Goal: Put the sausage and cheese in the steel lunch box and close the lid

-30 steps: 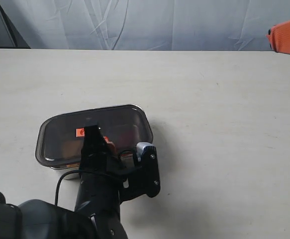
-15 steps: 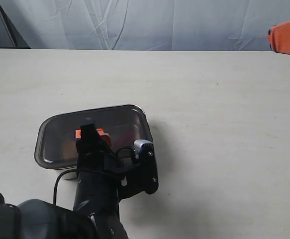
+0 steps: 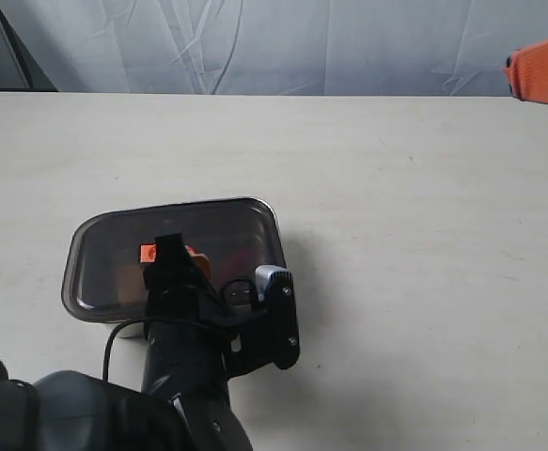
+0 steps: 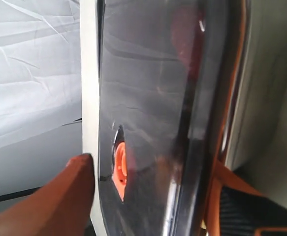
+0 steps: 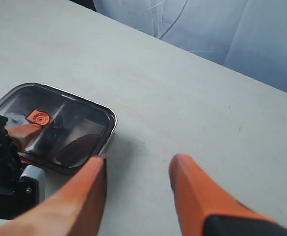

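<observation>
- Pale worktop [image 3: 424, 188] carries the lidded lunch box [image 5: 114, 120].
- Left fingers [image 4: 59, 201] straddle the lid [image 3: 114, 263] at its edge, released.
- Right fingers [image 5: 197, 196] hang spread and empty, well apart.

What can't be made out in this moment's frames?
Cheese: unidentifiable in every view; the smoky lid dims the contents.
Sausage: only a red blur through the lid.
Steel lunch box divider: hidden under the lid; just the rim shows.
Left gripper: whether it grips the lid; its arm blocks the exterior view, the left wrist view is too close.
</observation>
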Action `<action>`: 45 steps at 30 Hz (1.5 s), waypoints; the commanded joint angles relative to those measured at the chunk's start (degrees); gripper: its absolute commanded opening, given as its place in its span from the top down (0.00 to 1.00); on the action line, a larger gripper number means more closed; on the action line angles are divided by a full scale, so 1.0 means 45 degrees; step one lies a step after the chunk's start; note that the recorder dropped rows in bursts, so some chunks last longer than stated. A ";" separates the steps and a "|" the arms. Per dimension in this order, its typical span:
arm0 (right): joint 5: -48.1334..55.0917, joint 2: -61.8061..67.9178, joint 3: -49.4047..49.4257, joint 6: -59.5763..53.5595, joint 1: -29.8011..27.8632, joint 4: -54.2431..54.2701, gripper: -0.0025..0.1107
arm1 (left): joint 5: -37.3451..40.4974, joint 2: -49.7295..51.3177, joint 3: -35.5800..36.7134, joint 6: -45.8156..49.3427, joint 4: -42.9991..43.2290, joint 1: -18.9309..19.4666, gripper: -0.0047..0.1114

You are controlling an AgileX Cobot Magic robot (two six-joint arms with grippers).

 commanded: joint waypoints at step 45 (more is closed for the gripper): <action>-0.1132 0.0166 0.2156 -0.0123 -0.0073 0.0659 0.60 | -0.1397 -0.2388 -0.1480 0.3364 -0.4045 -0.1199 0.45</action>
